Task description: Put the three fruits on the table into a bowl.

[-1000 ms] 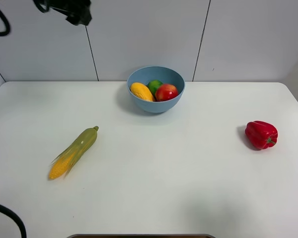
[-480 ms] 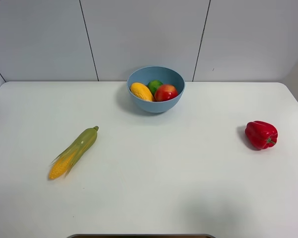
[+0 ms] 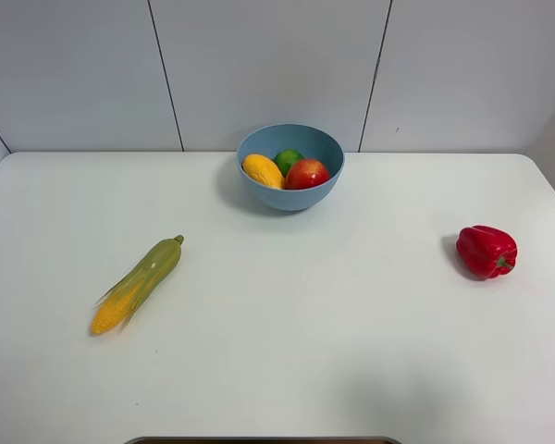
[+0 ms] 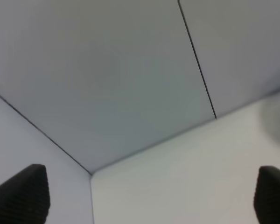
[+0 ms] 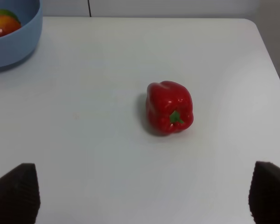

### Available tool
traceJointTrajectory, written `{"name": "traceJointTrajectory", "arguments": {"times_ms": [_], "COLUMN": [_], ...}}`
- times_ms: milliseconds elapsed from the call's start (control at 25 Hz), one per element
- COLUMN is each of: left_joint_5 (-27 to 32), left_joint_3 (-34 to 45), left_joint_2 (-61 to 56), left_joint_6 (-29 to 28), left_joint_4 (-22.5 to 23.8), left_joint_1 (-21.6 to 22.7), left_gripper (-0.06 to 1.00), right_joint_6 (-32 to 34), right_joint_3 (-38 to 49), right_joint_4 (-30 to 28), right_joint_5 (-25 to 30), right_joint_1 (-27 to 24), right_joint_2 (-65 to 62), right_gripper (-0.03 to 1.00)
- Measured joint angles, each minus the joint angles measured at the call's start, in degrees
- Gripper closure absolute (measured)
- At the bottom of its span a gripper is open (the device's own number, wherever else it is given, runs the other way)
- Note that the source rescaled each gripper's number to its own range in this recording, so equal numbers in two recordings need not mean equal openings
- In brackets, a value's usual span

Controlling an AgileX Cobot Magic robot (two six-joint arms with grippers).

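The light-blue bowl (image 3: 291,198) stands at the back middle of the white table (image 3: 305,333). Inside it lie the yellow-orange mango (image 3: 263,170), the green lime (image 3: 287,158) and the red apple (image 3: 310,173). Neither arm shows in the exterior high view. In the left wrist view my left gripper (image 4: 147,200) is open with nothing between its dark fingertips (image 4: 19,196), facing the wall and the table's back edge. My right gripper (image 5: 142,196) is open and empty too, hovering over bare table. Its view catches the bowl (image 5: 14,46) with the apple (image 5: 3,25) at one corner.
A green-husked corn cob (image 3: 137,282) lies at the left middle of the table. A red bell pepper (image 3: 486,251) sits near the right edge, and it lies ahead of my right gripper as the bell pepper (image 5: 169,107). Grey wall panels rise behind the table.
A dark part of the left arm and its cable, seen at the upper left of the exterior view a second ago, have left the frame. The fruits, corn and pepper have not moved.
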Motion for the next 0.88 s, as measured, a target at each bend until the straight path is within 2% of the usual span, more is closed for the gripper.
{"name": "traceJointTrajectory", "arguments": {"times_ms": [280, 520, 640, 800, 880], "left_joint_5": [0.1, 0.1, 0.2, 0.2, 0.2], "left_joint_3": [1.7, 11.4, 17.5, 25.3, 28.7], "left_joint_2": [-12.9, -23.4, -28.2, -33.7, -36.2], "left_joint_6": [-1.5, -2.2, -4.5, -4.8, -3.2], "left_joint_4": [-3.2, -8.2, -8.6, -8.5, -8.6], "left_joint_1": [0.0, 0.0, 0.2, 3.7, 7.1], "left_gripper": [0.13, 0.13, 0.13, 0.14, 0.14], "right_joint_6": [0.0, 0.0, 0.0, 0.0, 0.0], "right_joint_3": [0.0, 0.0, 0.0, 0.0, 0.0], "right_joint_4": [0.0, 0.0, 0.0, 0.0, 0.0], "right_joint_5": [0.0, 0.0, 0.0, 0.0, 0.0], "right_joint_1": [0.0, 0.0, 0.0, 0.0, 0.0], "right_joint_2": [0.0, 0.0, 0.0, 0.0, 0.0], "right_gripper": [-0.03, -0.03, -0.03, -0.03, -0.03]}}
